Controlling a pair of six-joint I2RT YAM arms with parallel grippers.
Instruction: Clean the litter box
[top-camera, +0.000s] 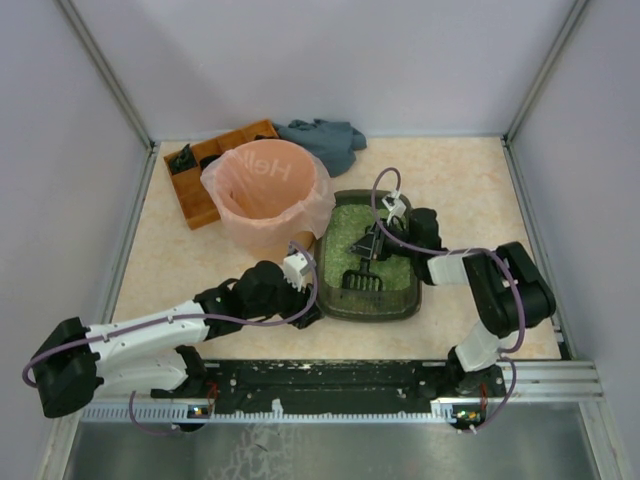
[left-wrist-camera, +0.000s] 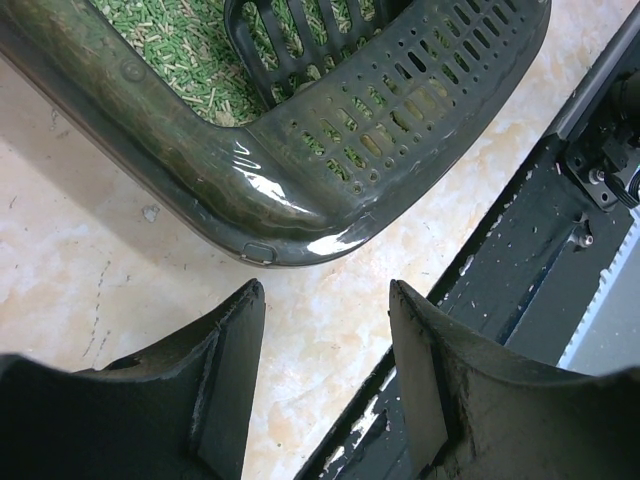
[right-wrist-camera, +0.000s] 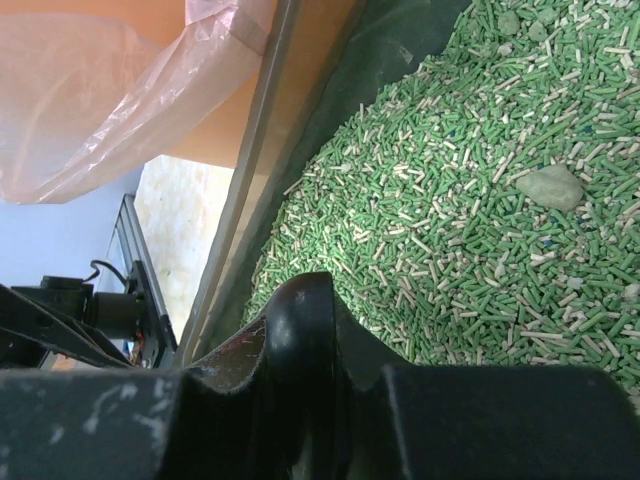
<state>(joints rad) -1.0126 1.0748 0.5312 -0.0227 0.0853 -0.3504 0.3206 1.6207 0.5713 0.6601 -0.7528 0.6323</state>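
Litter box (top-camera: 380, 313) at centre right of the overhead view; left gripper (left-wrist-camera: 325, 300), parted and empty, just beside its lower-left corner; right gripper (top-camera: 372, 245) over its granules (right-wrist-camera: 480, 250), clamped on a black scoop (top-camera: 362, 280).

Pale lilac-grey panel walls (top-camera: 300, 60) in aluminium corner posts (top-camera: 105, 70) enclose a beige, marble-patterned surface (top-camera: 460, 190) on three sides, evenly lit.
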